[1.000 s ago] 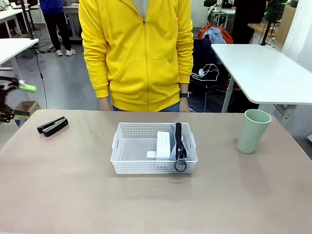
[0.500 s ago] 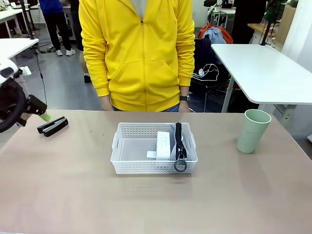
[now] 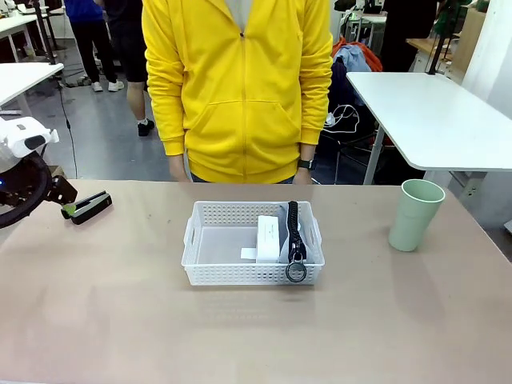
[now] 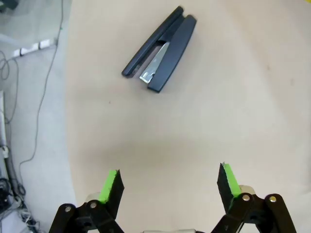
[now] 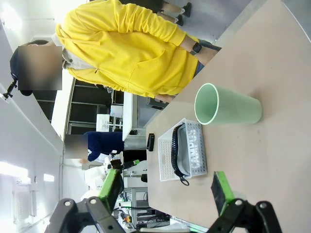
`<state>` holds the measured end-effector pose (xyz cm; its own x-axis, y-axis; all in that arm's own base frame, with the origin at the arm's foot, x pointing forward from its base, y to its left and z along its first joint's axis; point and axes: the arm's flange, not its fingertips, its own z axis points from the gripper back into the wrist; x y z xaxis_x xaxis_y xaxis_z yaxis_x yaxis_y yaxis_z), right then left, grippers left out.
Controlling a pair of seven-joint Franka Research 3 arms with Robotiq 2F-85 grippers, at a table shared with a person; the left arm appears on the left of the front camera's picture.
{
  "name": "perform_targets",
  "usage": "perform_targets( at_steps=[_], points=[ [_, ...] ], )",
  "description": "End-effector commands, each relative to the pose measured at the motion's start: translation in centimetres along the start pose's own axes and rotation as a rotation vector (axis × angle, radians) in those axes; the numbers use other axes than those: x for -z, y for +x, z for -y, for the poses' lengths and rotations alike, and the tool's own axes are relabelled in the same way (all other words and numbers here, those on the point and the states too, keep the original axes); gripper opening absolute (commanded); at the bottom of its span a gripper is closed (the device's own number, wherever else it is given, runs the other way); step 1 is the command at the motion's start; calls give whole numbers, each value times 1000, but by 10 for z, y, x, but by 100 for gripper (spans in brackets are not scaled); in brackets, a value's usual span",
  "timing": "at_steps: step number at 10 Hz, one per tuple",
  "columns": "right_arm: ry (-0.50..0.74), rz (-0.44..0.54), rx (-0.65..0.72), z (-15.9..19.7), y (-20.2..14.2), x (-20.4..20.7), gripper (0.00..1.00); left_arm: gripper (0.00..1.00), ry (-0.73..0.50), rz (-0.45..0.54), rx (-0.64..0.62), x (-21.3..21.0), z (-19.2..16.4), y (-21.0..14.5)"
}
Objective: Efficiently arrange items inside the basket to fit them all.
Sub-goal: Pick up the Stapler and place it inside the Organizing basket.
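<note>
— Well, the left gripper [image 4: 170, 177] has swung in from the table's edge within the last second. Now it hovers just beside the black stapler [image 3: 88, 206], fingers wide apart with nothing between them.
— And the stapler itself?
— It lies flat on the table [image 3: 120, 320], at about ten o'clock from the basket [image 3: 210, 214], untouched. Seen from the wrist, it sits slanted up ahead at twelve o'clock.
— What's in the basket already?
— The white box [image 3: 269, 238] and the grey pouch [image 3: 293, 232] are side by side at its three o'clock end. The nine o'clock half is bare.
— So the stapler goes in next?
— I'd guess so. The pale green cup [image 3: 414, 214] stands upright at three o'clock, well apart from the basket. The right gripper [image 5: 165, 187] is spread and empty, pointed toward the cup.
</note>
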<state>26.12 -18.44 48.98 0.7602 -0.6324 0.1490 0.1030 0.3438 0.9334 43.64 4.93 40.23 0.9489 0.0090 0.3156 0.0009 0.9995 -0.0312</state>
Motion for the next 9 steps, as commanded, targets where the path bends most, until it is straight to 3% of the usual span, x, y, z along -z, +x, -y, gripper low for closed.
perform_targets(
  at_steps=[1,3,4,7,9],
  points=[
    [26,9,-25,-1,2,0,100,100,-47,8,21,-11,-5,-3],
    [26,9,-25,-1,2,0,100,100,-13,9,5,-8,3,0],
    [26,9,-25,-1,2,0,100,100,-2,-155,83,-5,-6,28],
    [26,9,-25,-1,2,0,100,100,-18,-357,199,14,-23,111],
    [26,9,-25,-1,2,0,100,100,15,-386,135,42,-22,144]
  ],
)
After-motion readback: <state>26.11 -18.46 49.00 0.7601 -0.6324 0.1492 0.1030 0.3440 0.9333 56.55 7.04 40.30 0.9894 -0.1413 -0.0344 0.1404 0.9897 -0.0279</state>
